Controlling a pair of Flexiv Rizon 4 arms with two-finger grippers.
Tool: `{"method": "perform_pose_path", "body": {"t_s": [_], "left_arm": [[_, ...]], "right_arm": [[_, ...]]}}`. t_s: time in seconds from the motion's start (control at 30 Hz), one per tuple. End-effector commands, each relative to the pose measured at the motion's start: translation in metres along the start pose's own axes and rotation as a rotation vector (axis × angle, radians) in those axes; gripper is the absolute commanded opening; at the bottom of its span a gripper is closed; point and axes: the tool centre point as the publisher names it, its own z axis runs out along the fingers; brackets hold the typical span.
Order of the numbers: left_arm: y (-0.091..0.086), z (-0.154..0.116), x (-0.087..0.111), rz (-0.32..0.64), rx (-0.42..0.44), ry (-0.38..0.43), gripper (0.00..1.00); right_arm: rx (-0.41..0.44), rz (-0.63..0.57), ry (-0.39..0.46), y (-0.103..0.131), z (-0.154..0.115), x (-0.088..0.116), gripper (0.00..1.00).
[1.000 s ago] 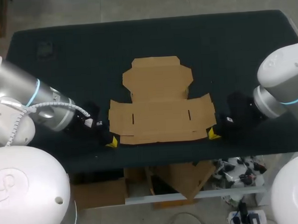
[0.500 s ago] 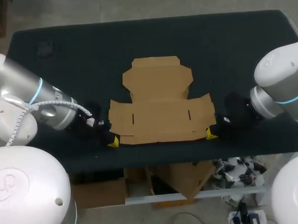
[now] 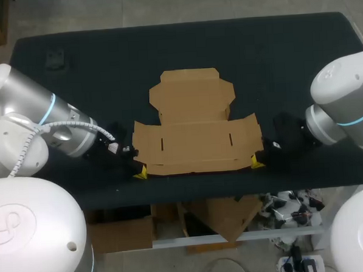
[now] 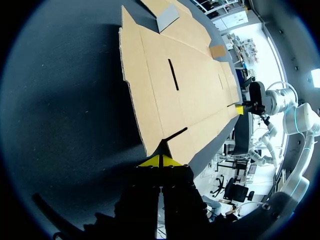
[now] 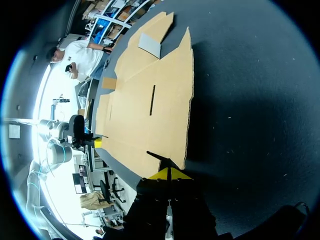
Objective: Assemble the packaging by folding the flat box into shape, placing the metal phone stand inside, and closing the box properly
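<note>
The flat cardboard box (image 3: 193, 129) lies unfolded in the middle of the dark table, flaps spread. My left gripper (image 3: 139, 172) sits low at the box's near left corner, fingers shut. In the left wrist view its yellow tips (image 4: 160, 161) meet at the slit between the side flap and the front flap of the box (image 4: 175, 85). My right gripper (image 3: 256, 161) is at the near right corner, also shut. Its tips (image 5: 168, 173) touch the corner slit of the box (image 5: 145, 110). Neither holds anything that I can see. A small dark object (image 3: 54, 59), perhaps the phone stand, lies at the far left.
The dark table (image 3: 287, 57) spreads wide around the box on the far side and to both sides. Its front edge (image 3: 196, 189) runs just below both grippers. Across the box, each wrist view shows the other gripper (image 4: 239, 109) (image 5: 98, 143).
Both grippers have slid inward along the table toward the box's near corners, the left one further. The box has not visibly shifted.
</note>
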Motion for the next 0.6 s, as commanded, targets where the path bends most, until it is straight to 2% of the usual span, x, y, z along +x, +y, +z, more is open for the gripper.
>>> {"method": "perform_pose_path", "body": {"t_s": [0.03, 0.6], "left_arm": [[-0.0019, 0.0036, 0.0003, 0.001, -0.003, 0.002, 0.00], [-0.0040, 0.0031, 0.0091, 0.023, -0.003, -0.004, 0.00]], "right_arm": [[0.000, -0.002, 0.004, 0.0004, -0.0001, 0.0002, 0.00], [0.002, -0.005, 0.005, 0.0041, 0.0002, 0.0038, 0.00]]}}
